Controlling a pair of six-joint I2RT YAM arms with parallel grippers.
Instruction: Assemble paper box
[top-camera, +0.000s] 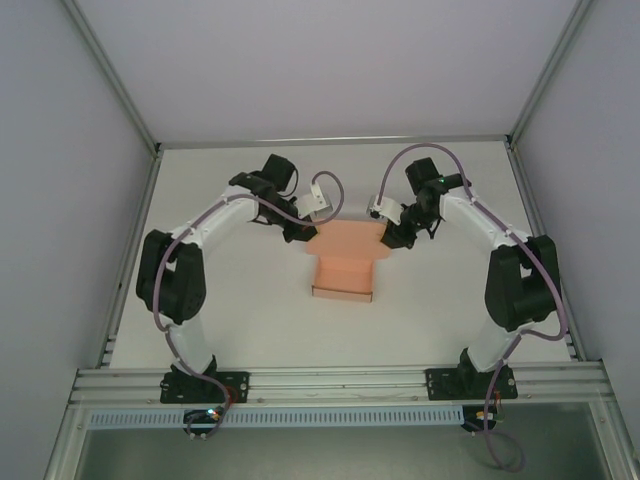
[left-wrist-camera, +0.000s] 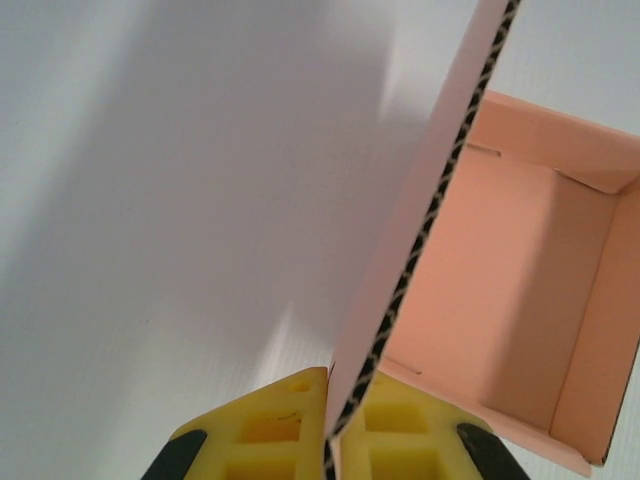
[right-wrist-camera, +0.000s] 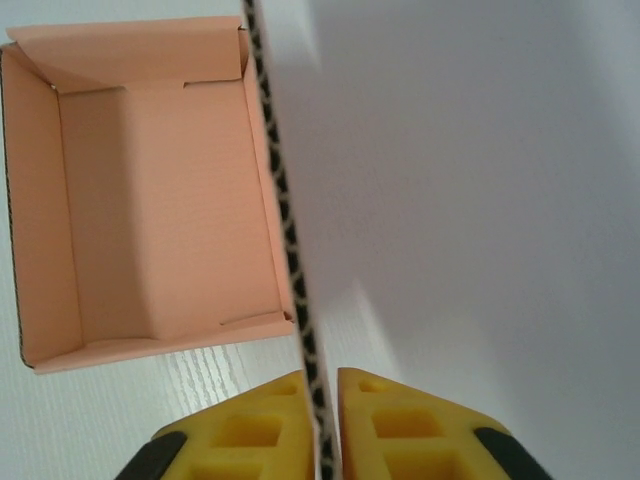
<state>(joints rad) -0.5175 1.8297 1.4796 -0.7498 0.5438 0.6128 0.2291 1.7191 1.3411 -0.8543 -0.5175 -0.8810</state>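
- Salmon-pink corrugated-card paper box (top-camera: 342, 272): a low rectangular tray, open on top, resting near the middle of the white table (top-camera: 250, 310). The near wall faces 6 o'clock. The left wrist camera looks into the bare pink inside of the paper box (left-wrist-camera: 500, 300), and the right wrist camera does the same (right-wrist-camera: 170, 210).
- Lid flap (top-camera: 345, 238), same pink card: joined to the tray's 12 o'clock side and lifted clear of the tray opening. Both wrist cameras see it edge-on, with the dark fluted core running up the frame.
- Left gripper (top-camera: 305, 232), black, two-fingered: at about 10 o'clock from the tray, on the flap's left end. Seen from its own wrist, the left gripper (left-wrist-camera: 330, 440) has its yellow moulded pads (left-wrist-camera: 260, 435) pressed together on the flap's cut edge, pinching the card between them.
- Right gripper (top-camera: 390, 238), black, two-fingered: at about 2 o'clock from the tray, on the flap's right end. From its own wrist, the right gripper (right-wrist-camera: 322, 425) has one yellow pad on each face of the card edge, closed on it.
- Left arm (top-camera: 180, 275) and right arm (top-camera: 520, 285), black and white with lilac cables: bases at 7 and 5 o'clock on the aluminium rail (top-camera: 340, 382), elbows bowed outward.
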